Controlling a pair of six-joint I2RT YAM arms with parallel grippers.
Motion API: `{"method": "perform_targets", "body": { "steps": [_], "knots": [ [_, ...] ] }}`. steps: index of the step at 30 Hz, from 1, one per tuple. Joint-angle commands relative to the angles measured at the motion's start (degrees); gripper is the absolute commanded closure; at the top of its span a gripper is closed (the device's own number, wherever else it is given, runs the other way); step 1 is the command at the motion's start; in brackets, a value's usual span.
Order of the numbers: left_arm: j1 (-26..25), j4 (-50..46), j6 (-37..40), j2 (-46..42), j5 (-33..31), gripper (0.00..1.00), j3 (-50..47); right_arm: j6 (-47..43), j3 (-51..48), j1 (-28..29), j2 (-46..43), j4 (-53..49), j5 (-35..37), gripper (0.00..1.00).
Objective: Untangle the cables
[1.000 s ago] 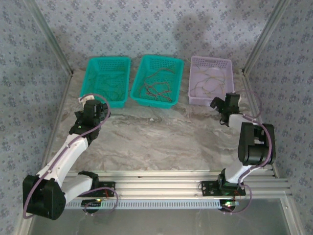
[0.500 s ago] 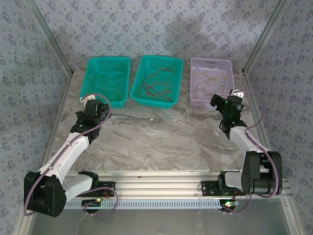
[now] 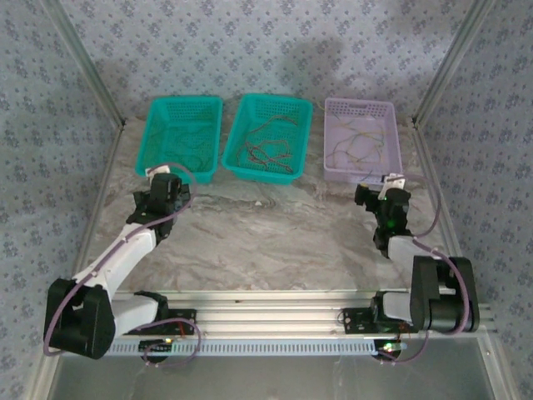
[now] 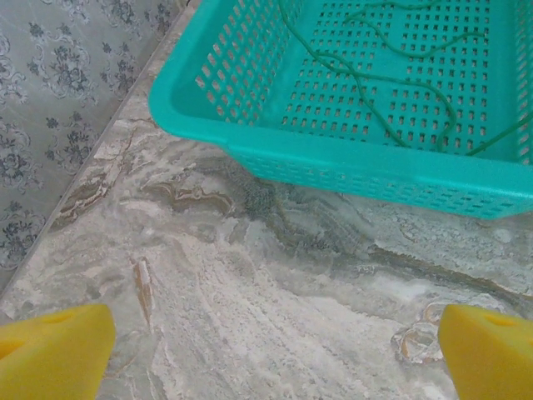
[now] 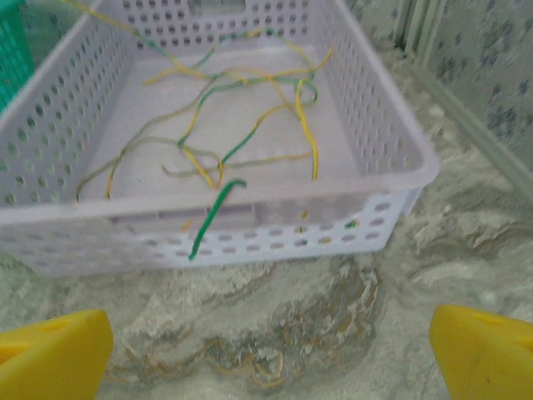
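3 baskets [image 3: 279, 97] w/ cables [image 3: 265, 152], far edge

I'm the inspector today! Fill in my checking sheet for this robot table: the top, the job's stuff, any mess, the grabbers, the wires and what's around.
Surface: marbled table, nothing lying in front of the baskets.
Job's things: cables lie loose in three baskets along the far edge: green in the left teal basket, a reddish tangle in the middle teal basket, and yellow and green in the lilac basket. One green end hangs over its near wall.
Clutter: nothing seen.
Grippers: left gripper and right gripper are both open, holding nothing, short of the baskets.
Cables: purple arm leads run along the arms, apart from the baskets.
Surroundings: patterned walls, metal frame posts, near-edge rail.
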Motion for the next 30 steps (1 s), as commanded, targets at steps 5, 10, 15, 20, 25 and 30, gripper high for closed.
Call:
{"method": "perform_targets", "body": {
  "steps": [5,10,15,20,25,30],
  "knots": [
    [2.1,6.97,5.26,1.98,-0.35,0.0,-2.52,-4.34,-1.99,-0.74,13.29,18.19,-6.03,0.0],
    [5.59,12.4,6.02,3.82,1.32,0.0,-5.05,-4.45,0.77,-0.38,12.98,12.2,-4.7,0.0],
    [12.31,22.07,6.03,7.61,6.09,0.0,-9.16,-4.71,0.94,-0.01,12.72,11.68,-4.27,0.0],
    [18.02,36.73,3.45,11.58,12.31,0.0,-12.83,-5.11,1.18,0.43,12.65,11.04,-3.76,0.0],
    [16.17,55.3,6.28,16.94,14.97,0.0,-18.32,-5.42,1.23,0.78,12.72,10.82,-3.29,0.0],
    [15.0,55.84,9.85,22.6,19.66,0.0,-15.47,-5.59,1.34,0.95,12.76,10.73,-3.09,0.0]
  ]
}}
